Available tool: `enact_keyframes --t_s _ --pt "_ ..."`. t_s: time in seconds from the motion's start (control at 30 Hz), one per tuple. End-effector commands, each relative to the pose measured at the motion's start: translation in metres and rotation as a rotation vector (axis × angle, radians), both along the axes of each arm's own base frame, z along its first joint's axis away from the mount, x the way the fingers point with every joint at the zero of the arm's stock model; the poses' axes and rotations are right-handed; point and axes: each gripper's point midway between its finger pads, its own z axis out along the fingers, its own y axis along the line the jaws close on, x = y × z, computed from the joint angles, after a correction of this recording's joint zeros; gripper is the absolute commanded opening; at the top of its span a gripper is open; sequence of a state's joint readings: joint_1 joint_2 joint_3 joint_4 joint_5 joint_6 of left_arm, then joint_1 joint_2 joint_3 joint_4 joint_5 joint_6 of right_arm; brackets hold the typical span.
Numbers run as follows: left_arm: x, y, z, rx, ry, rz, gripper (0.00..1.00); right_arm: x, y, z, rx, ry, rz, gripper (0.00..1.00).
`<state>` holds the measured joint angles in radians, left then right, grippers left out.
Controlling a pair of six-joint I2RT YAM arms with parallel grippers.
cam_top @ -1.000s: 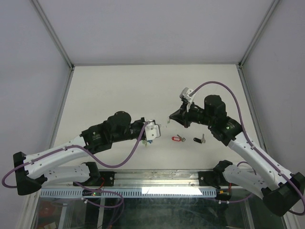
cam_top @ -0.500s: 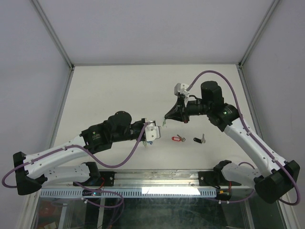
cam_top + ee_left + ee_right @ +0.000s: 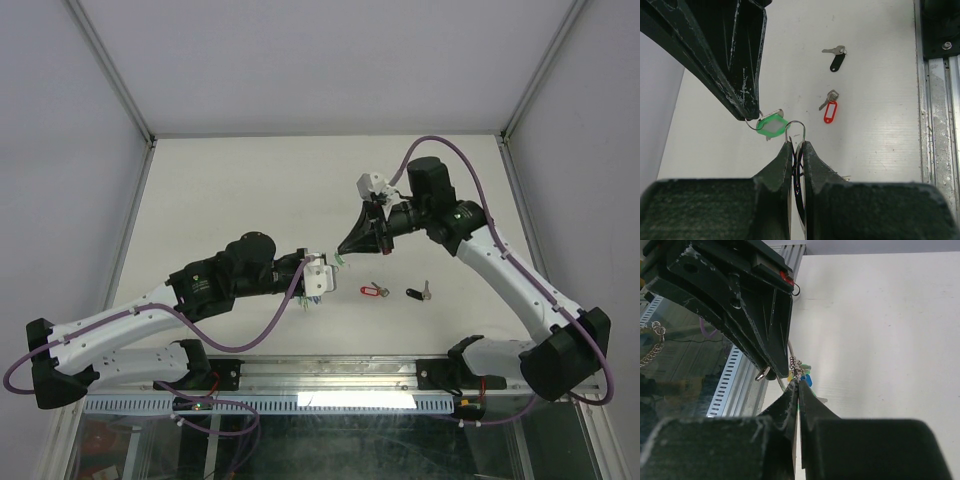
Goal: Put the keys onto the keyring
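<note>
Left tool (image 3: 796,146) and right tool (image 3: 799,384) (both pinched) nearly touch.

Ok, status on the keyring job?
Left gripper shut on keyring. Right gripper shut on green-tagged key, held at the ring; threaded or not, can't tell. Red-tagged key and black-tagged key loose on table. Nothing blocking.

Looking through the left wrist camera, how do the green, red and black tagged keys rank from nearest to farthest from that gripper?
1. The green-tagged key, just up-left of the left gripper.
2. The red-tagged key, lying off to the right.
3. The black-tagged key, beyond the red one, farthest.
</note>
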<state>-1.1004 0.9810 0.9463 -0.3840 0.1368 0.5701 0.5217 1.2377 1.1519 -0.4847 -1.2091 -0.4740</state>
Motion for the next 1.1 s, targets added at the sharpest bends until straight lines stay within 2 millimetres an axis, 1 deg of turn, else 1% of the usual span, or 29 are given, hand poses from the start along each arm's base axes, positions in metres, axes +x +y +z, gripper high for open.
enact_keyframes --t_s 0.0,0.33,0.5,0.87,1.07 --pt "-0.003 -0.006 0.041 -0.101 -0.062 -0.029 0.0 -0.008 0.005 0.024 0.061 -0.078 0.071 0.0" --pt "-0.002 -0.007 0.039 -0.096 -0.06 -0.028 0.0 -0.016 0.012 0.02 0.057 -0.077 0.119 0.0" --pt "-0.002 -0.007 0.038 -0.094 -0.059 -0.025 0.0 -0.02 0.013 0.022 0.062 -0.073 0.145 0.0" --pt "-0.001 -0.007 0.037 -0.09 -0.06 -0.022 0.0 -0.029 0.012 0.024 0.069 -0.059 0.199 0.0" --pt "-0.001 -0.007 0.037 -0.091 -0.061 -0.022 0.0 -0.031 0.012 0.019 0.05 -0.045 0.217 0.0"
